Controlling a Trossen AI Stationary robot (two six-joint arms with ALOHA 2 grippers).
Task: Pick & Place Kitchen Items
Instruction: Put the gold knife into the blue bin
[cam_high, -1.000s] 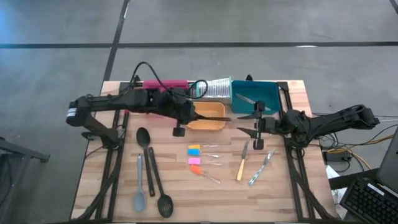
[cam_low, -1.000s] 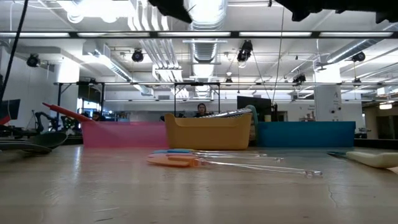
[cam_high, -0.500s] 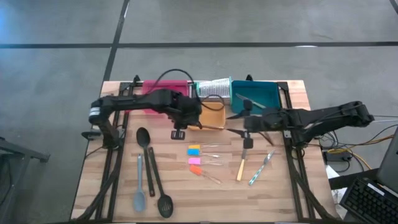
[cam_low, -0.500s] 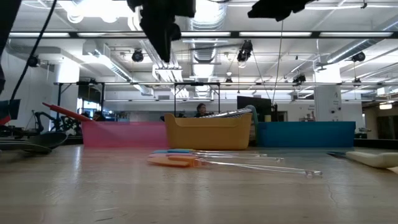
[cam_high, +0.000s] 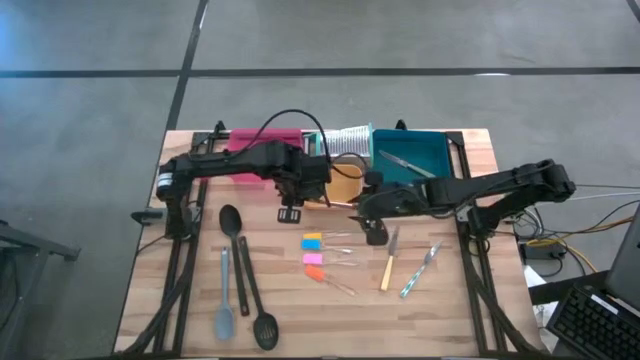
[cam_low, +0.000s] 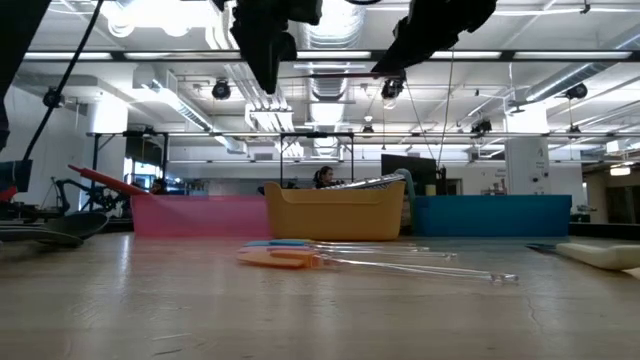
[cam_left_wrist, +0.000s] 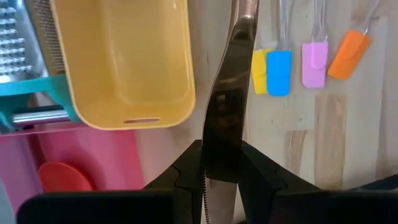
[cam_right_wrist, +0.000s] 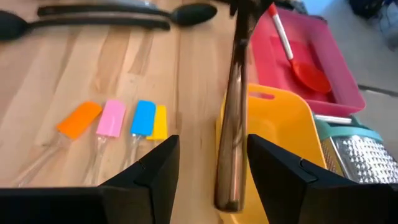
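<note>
The left fingers (cam_left_wrist: 219, 163) pinch a stiff, shiny, slippery knife (cam_left_wrist: 231, 99); the right fingers (cam_right_wrist: 211, 158) wait apart around its far end.

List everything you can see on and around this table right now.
table: one, light wood
trays: three at the far edge; pink tray, orange tray, teal tray
grater: one, silver, behind the orange tray
red spoon: one, in the pink tray
grey knife: one, in the teal tray
black spoons: two, front left
grey-blue spoon: one, beside them
small spatulas: four, yellow, blue, pink, orange, table centre
loose knives: two, pale-handled and green-handled, front right
steel utensil: one, held above the table
left tool: clamped on the steel utensil
right tool: open around the same utensil
</note>
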